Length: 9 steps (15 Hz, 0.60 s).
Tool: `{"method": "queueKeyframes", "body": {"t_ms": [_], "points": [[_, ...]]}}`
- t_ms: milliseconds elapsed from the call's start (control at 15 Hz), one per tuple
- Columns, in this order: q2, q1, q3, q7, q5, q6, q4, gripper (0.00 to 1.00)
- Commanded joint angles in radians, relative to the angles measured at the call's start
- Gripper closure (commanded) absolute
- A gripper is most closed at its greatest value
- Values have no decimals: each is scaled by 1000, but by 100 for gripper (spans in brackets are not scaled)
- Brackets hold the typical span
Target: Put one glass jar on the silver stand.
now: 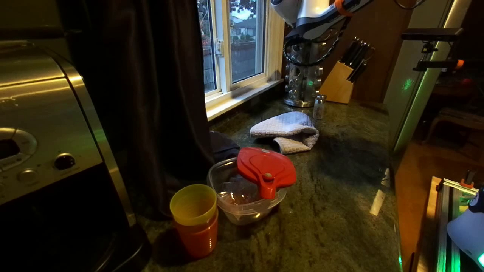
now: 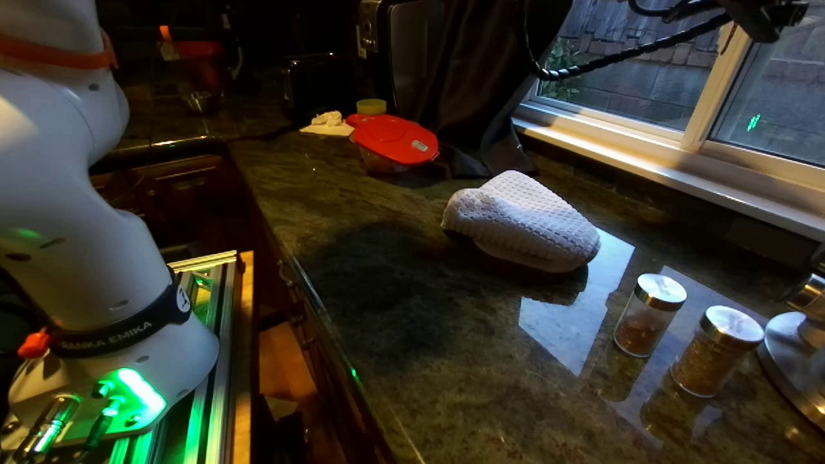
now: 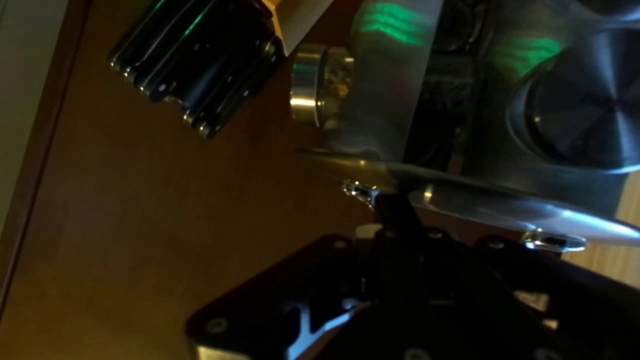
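- The gripper (image 3: 397, 205) was closed together near the silver stand (image 3: 490, 205), nothing visibly clamped.
- Below it, a glass jar (image 2: 644, 322) and a matching jar (image 2: 712, 356) stood upright on the counter (image 2: 438, 386).
- Either seemed light, stiff, slippery, fragile: best gripped gently below the lid (image 2: 660, 291).

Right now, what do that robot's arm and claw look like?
The arm is white and rounded, with an orange band, a black collar lettered EMIKA, a green light at its base and a black, rope-like cable. The gripper, dim in the wrist view, is black, with round bolts.
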Motion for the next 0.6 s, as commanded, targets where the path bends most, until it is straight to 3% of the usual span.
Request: {"method": "queueKeyframes", "body": {"t_ms": [0,533], "points": [[-7,-21,-8,-29,11,24,-22,100],[-9,-27,-9,-43,10,25,-28,100]]}}
